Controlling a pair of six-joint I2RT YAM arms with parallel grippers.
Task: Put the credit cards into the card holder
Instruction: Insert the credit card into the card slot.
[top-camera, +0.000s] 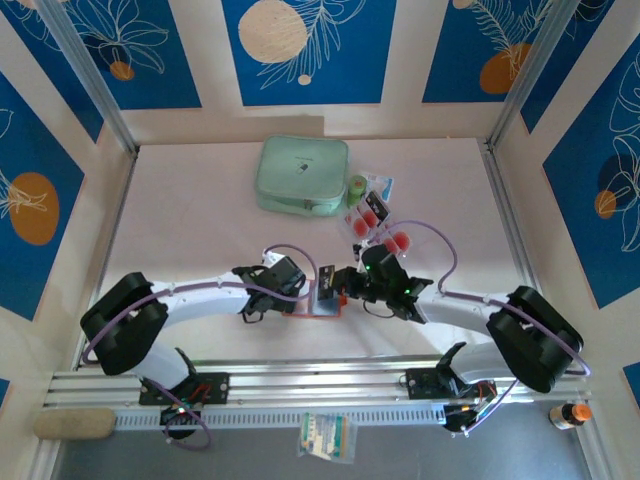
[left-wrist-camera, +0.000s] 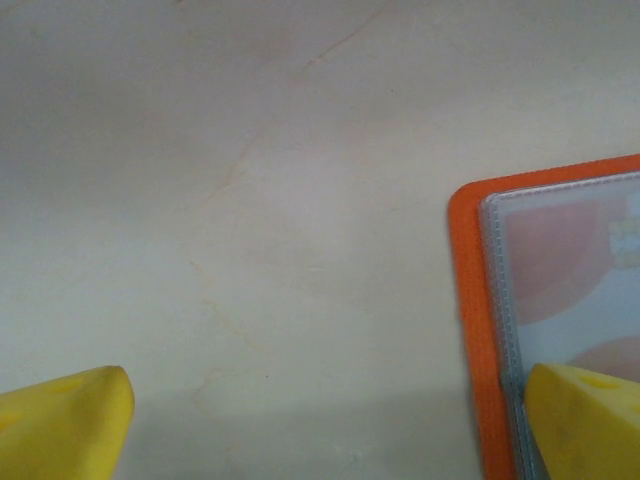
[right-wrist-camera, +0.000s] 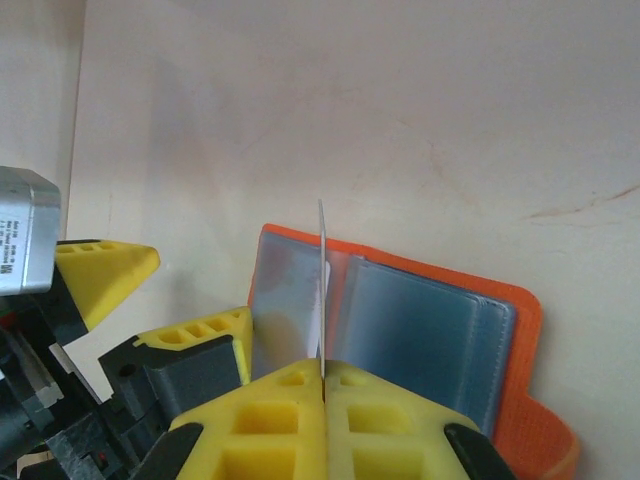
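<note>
The orange card holder lies open on the table, its greyish pockets facing up, and shows between the two grippers. My right gripper is shut on one credit card, seen edge-on and standing upright over the holder's fold. My left gripper is open at the holder's left side, with one yellow finger over the pocket page and the other over bare table. More credit cards with red circles lie behind the right arm.
A mint-green zip case sits at the back, with a small green item and clear packaging to its right. Metal rails run along the near edge. A small bottle stands at the bottom right.
</note>
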